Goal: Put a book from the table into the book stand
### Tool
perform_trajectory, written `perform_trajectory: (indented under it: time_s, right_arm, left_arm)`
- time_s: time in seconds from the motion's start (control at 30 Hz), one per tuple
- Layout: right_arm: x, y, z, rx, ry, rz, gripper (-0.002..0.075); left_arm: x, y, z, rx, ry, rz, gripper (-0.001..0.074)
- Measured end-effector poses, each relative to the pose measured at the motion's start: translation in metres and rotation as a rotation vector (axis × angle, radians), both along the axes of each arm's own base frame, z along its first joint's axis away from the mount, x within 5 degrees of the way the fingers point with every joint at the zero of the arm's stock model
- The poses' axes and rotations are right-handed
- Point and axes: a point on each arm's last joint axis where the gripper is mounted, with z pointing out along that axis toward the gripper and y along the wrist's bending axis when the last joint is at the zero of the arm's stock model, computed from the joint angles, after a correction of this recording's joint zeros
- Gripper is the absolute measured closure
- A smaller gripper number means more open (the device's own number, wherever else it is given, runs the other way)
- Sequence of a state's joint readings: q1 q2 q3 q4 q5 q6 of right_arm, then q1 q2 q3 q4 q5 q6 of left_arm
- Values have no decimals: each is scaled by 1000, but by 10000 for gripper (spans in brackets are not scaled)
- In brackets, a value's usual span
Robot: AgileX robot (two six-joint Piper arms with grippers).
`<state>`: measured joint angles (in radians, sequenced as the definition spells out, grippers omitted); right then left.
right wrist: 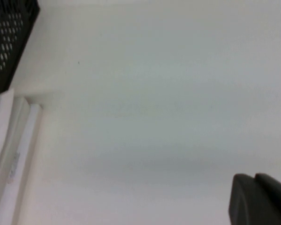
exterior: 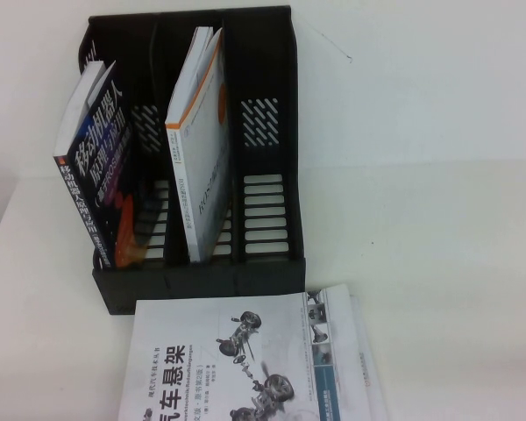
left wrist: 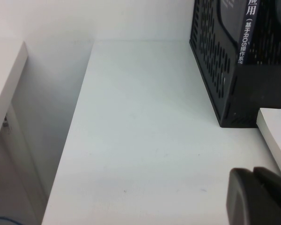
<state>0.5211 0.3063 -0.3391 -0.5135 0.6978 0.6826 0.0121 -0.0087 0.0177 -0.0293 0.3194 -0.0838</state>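
Observation:
The white book with the orange stripe and circle [exterior: 202,149] stands upright in the middle slot of the black book stand [exterior: 265,254] on the white table [exterior: 438,175]. Neither gripper shows in the high view. In the left wrist view my left gripper [left wrist: 254,171] is shut and empty, low over bare table to the left of the stand [left wrist: 215,61]. In the right wrist view my right gripper [right wrist: 254,177] is shut and empty over bare table to the right of the stand [right wrist: 9,37].
A dark blue book with white characters [exterior: 96,167] leans in the stand's left slot; its spine shows in the left wrist view [left wrist: 248,28]. The right slot holds nothing. A white car-suspension book [exterior: 237,360] lies flat before the stand, over other books [exterior: 351,351].

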Motion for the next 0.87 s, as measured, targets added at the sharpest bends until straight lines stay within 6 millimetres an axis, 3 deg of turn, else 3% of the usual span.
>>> perform_trajectory:
  time_s: [0.13, 0.33, 0.57, 0.87]
  right_arm:
    - [-8, -5, 1, 88, -128, -51, 729]
    - [-9, -5, -15, -13, -346, -53, 729]
    - [-14, -8, -76, 36, -250, -163, 729]
    - [-16, -8, -80, -75, -212, -111, 729]
  left_arm:
    - [0, 0, 0, 0, 1, 0, 737]
    - [0, 0, 0, 0, 2, 0, 737]
    - [0, 0, 0, -2, 3, 0, 737]
    - [0, 0, 0, -2, 4, 0, 737]
